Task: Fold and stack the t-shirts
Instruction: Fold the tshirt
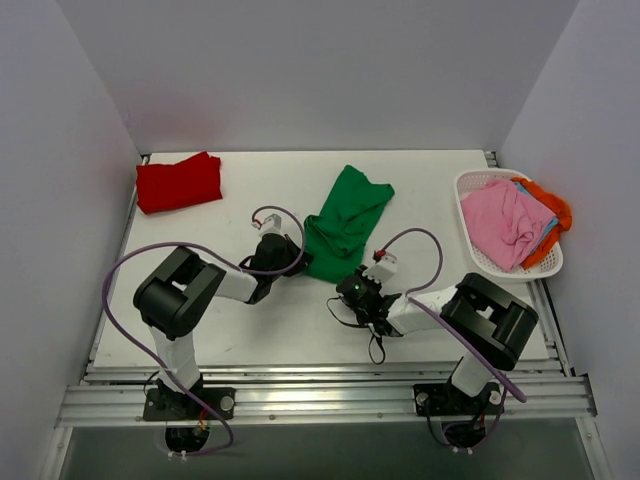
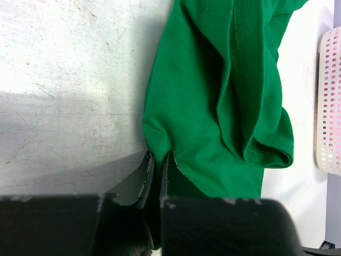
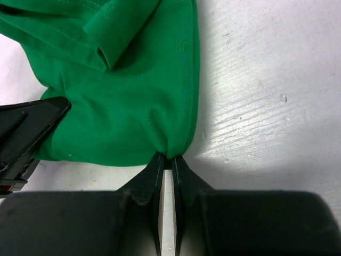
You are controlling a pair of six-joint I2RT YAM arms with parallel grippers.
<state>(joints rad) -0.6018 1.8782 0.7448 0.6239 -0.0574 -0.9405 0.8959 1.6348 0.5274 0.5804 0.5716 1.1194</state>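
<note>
Two grippers are down at the near end of the green t-shirt (image 1: 345, 222), which lies crumpled and long in the middle of the table (image 1: 250, 185), running from near left to far right. From above, the left gripper (image 1: 300, 262) sits at its near left corner and the right gripper (image 1: 347, 288) at its near right one. I take this as a hold on both hem corners, so the cloth can be drawn flat for folding. A red t-shirt (image 1: 178, 183) lies folded in the far left corner, well apart, probably the start of the stack. The basket (image 1: 478, 260) at the right edge holds a pink tee (image 1: 505, 225) and an orange tee (image 1: 555, 212). Bare table lies open left of the green cloth; the basket crowds the right.

From the left wrist, the left gripper (image 2: 158, 157) has its jaws pinched together on the corner edge of the green t-shirt (image 2: 213, 106), whose fabric runs away from the tips in deep folds. Scuffed table (image 2: 69, 80) is free on one side; the basket (image 2: 330, 106) stands near the cloth on the other.

From the right wrist, the right gripper (image 3: 171, 158) is closed tight, with the hem of the green t-shirt (image 3: 133, 106) puckered into its tips, so the cloth looks gripped. The left gripper (image 3: 26, 133) shows dark at the other corner. Open table (image 3: 266, 80) alongside gives room to pull the corners apart.
</note>
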